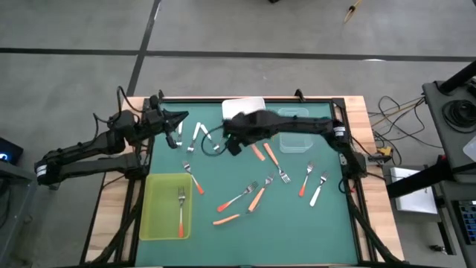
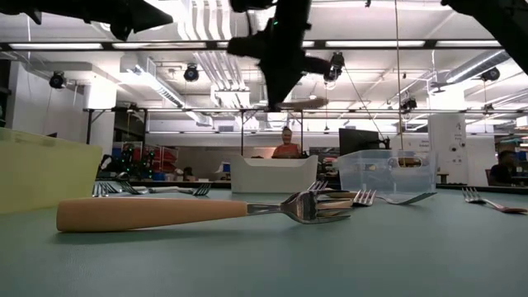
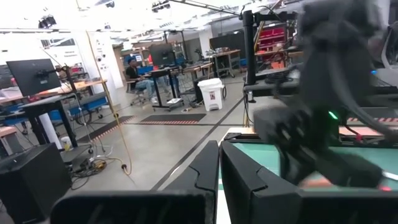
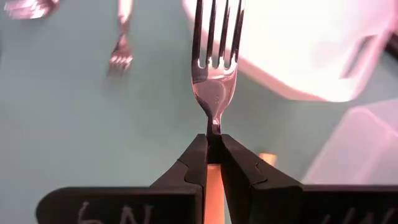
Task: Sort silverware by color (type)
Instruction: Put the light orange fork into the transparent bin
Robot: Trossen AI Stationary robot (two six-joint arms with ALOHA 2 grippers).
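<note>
Jaws of the right gripper (image 4: 213,152) clamp a fork (image 4: 216,74), its handle mostly hidden; left jaws closed, empty.

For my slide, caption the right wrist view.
Right gripper shut on an orange fork, above the mat near the white tray.

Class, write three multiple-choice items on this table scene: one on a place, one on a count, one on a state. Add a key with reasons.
1. Where is the white tray?
A. far edge of the table
B. near edge
C. on the floor

2. How many forks lie in the yellow-green tray?
A. none
B. one
C. four

3. The right claw is
A. open and empty
B. shut on a fork
C. shut on a tray

Key: A, it sits by the far edge; B, one fork lies inside; B, the fingers pinch the held fork at its neck.
</note>
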